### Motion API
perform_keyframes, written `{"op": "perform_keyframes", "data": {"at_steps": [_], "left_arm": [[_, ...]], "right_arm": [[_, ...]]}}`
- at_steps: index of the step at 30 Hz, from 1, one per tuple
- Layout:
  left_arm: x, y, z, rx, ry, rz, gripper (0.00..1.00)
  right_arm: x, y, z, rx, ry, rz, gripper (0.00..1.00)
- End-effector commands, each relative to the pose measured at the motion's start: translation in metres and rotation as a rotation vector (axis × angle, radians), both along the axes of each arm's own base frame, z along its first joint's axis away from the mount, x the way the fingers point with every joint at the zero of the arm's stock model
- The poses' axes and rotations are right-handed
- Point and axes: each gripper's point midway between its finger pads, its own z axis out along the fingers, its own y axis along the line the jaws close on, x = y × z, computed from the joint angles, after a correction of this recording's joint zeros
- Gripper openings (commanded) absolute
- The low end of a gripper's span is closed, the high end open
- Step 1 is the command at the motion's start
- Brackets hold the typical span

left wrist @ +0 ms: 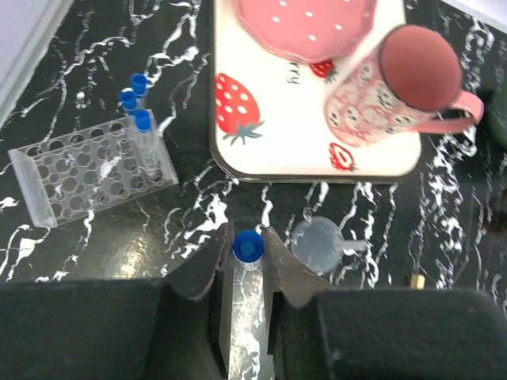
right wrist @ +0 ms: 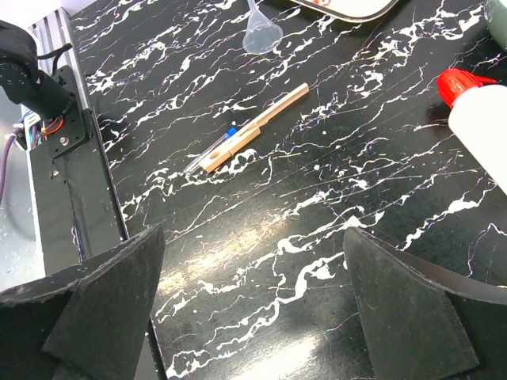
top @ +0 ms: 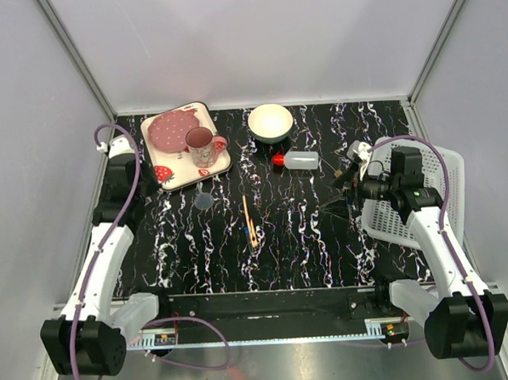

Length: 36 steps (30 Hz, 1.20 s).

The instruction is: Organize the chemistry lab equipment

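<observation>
Near the tabletop's left edge, the left gripper (left wrist: 246, 231) pinches a thin blue-capped clear tube (left wrist: 247, 248) near a clear plastic grid rack (left wrist: 79, 174). The right gripper (right wrist: 252, 236) gapes wide, empty.

I'm looking over the desk and only a bit of wording is coming through clearly enough to read. The strawberry-print tray (left wrist: 238, 150) is carrying a small scrap of dark cursive lettering just under the edge of the pink plate (left wrist: 305, 24). That scrap is sitting partly hidden and is small, so I'm only catching the letters "rry".
</observation>
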Motion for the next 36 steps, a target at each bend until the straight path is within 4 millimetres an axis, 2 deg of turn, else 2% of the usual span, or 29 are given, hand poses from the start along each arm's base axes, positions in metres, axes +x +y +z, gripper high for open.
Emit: {"op": "perform_keyframes", "data": {"at_steps": [1, 2, 3, 4, 10, 11, 13, 17, 19, 26, 36], "left_arm": [[0.019, 0.025, 0.005, 0.003, -0.059, 0.068, 0.15], [0.020, 0.040, -0.002, -0.002, -0.047, 0.110, 0.15], [0.024, 0.044, -0.002, -0.017, -0.065, 0.118, 0.15], [0.025, 0.057, -0.005, -0.026, -0.064, 0.152, 0.15], [0.046, 0.085, -0.024, -0.071, -0.053, 0.208, 0.15], [0.050, 0.088, -0.033, -0.073, -0.033, 0.213, 0.15], [0.057, 0.093, -0.035, -0.069, -0.042, 0.219, 0.14], [0.068, 0.100, -0.054, -0.063, -0.014, 0.243, 0.14], [0.068, 0.105, -0.062, -0.051, -0.002, 0.269, 0.14], [0.072, 0.115, -0.067, -0.008, 0.000, 0.292, 0.14], [0.065, 0.119, -0.087, 0.002, 0.055, 0.318, 0.14]], "right_arm": [[0.006, -0.001, 0.008, -0.006, -0.027, -0.004, 1.00], [0.007, -0.002, 0.008, -0.009, -0.027, -0.006, 1.00], [0.007, -0.003, 0.007, -0.011, -0.021, -0.009, 1.00], [0.008, -0.003, 0.007, -0.015, -0.019, -0.014, 1.00], [0.007, -0.003, 0.008, -0.017, -0.025, -0.011, 1.00], [0.007, -0.003, 0.008, -0.017, -0.023, -0.011, 1.00], [0.008, -0.004, 0.008, -0.020, -0.021, -0.014, 1.00], [0.009, -0.003, 0.005, -0.022, -0.004, -0.011, 1.00], [0.010, -0.004, 0.004, -0.023, 0.007, -0.014, 1.00], [0.012, -0.003, 0.001, -0.024, 0.021, -0.010, 1.00], [0.014, -0.004, -0.001, -0.029, 0.032, -0.017, 1.00]]}}
